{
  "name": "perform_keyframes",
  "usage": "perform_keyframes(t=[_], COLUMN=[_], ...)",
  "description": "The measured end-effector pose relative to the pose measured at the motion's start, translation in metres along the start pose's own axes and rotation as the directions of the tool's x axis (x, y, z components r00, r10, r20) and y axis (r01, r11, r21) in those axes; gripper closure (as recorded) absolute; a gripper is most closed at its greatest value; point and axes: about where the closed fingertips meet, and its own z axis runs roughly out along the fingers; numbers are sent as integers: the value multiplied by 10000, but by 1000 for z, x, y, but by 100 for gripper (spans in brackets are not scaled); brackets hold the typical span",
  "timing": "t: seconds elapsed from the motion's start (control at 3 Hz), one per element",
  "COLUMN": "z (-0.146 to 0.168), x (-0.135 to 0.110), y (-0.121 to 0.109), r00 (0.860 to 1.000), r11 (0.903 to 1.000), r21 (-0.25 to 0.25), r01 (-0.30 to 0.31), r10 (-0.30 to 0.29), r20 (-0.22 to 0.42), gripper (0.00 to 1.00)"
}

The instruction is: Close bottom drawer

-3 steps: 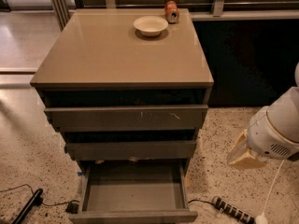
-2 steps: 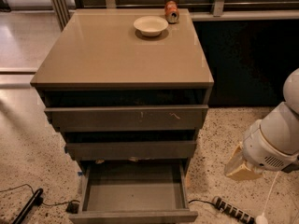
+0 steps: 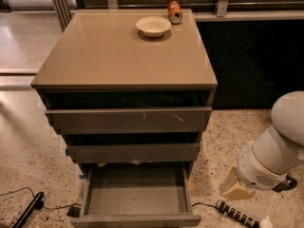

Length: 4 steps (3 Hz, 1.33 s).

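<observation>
Lowered and moved toward the grey-brown cabinet (image 3: 124, 56) since a second ago: tan gripper (image 3: 236, 188), low at its right; cannot tell how far open. Grey-brown flat-fronted bottom drawer (image 3: 137, 219) pulled well out. Best: reach its front, push centrally, straight in.

White arm (image 3: 280, 141) slants down-left, tool (image 3: 236, 188) at its low end, lower-right.

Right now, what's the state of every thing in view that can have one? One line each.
bottom drawer: open, pulled far out, nothing seen inside
middle drawer: out a little, not flush
top drawer: out a little, scratched front
bowl: upright on the cabinet top, looks empty
can: at the top's back edge beside the bowl, pose unclear
gripper: low, right of the cabinet, not touching the bottom drawer
</observation>
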Motion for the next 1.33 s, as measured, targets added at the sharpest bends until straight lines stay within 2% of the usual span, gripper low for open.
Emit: perform_keyframes(t=[0.33, 0.67, 1.0, 1.33], z=[59, 90, 133, 133], x=[14, 22, 36, 36], y=[13, 22, 38, 38], r00=[9997, 9995, 9988, 9988], r11=[9966, 9929, 9851, 9851], r21=[-798, -1153, -1683, -1682], r01=[-222, -304, -356, -356], r10=[230, 307, 295, 295], r20=[90, 13, -386, -386], gripper=[100, 100, 100, 100])
